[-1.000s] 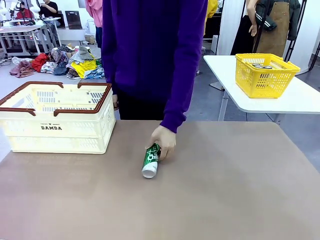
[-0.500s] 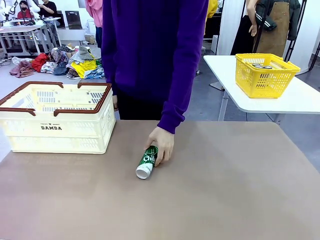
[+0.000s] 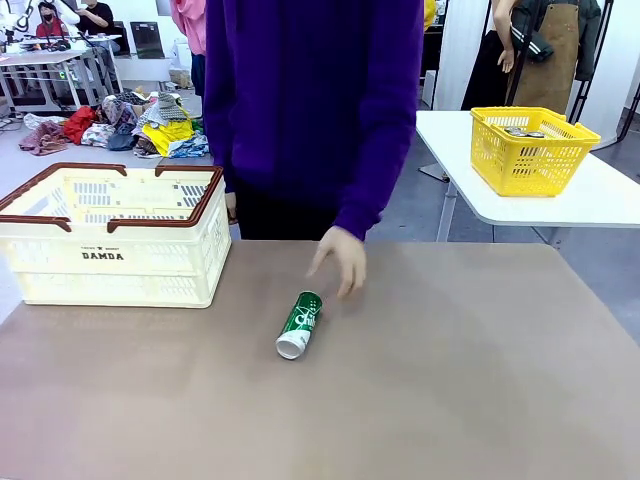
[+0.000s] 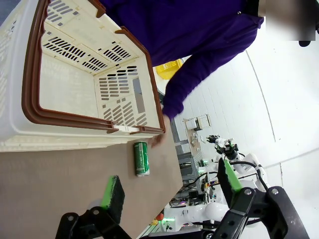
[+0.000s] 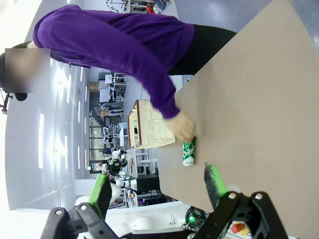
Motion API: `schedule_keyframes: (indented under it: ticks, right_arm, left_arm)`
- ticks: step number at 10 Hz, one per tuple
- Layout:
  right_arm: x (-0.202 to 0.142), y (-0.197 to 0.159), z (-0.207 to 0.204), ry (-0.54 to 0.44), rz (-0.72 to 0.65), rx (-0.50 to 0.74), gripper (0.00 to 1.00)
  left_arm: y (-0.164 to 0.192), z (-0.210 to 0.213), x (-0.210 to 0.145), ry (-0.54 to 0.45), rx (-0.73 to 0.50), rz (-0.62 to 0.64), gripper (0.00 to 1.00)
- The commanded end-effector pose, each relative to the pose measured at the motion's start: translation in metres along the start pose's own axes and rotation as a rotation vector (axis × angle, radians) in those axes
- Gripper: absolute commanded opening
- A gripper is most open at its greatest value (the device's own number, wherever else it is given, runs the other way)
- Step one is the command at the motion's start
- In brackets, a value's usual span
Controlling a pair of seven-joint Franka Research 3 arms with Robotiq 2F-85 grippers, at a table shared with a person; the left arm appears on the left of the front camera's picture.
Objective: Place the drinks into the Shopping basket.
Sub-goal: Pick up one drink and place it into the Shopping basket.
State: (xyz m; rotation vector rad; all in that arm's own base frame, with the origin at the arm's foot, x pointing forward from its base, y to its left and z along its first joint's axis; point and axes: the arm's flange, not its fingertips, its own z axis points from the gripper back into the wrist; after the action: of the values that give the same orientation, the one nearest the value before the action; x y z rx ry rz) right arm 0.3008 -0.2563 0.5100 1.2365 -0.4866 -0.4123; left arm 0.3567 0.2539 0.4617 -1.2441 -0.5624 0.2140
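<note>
Left gripper (image 4: 171, 184), right gripper (image 5: 157, 186): spread, empty

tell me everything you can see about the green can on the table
The green can is slim and metal-looking, with white lettering and a silver end turned toward the robot. It lies on its side, at an angle, on the brown table, right of the Shopping basket and apart from it. The person's hand is just beyond it, not touching.
</note>
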Motion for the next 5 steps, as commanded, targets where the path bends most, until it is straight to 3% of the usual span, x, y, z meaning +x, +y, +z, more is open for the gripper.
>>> schedule_keyframes:
  ticks: [1,2,3,5]
  right_arm:
    - [0.001,0.001,0.001,-0.001,0.019,0.014,1.0]
    - [0.001,0.001,0.001,-0.001,0.019,0.014,1.0]
    - [0.001,0.001,0.001,-0.001,0.019,0.014,1.0]
    - [0.001,0.001,0.001,-0.001,0.019,0.014,1.0]
  left_arm:
    - [-0.003,0.002,-0.001,0.011,0.005,-0.002,1.0]
    - [0.0,0.0,0.0,0.0,0.0,0.0,1.0]
    - [-0.035,-0.025,-0.018,0.064,0.109,-0.082,1.0]
    - [-0.109,-0.1,-0.065,0.297,0.182,-0.343,1.0]
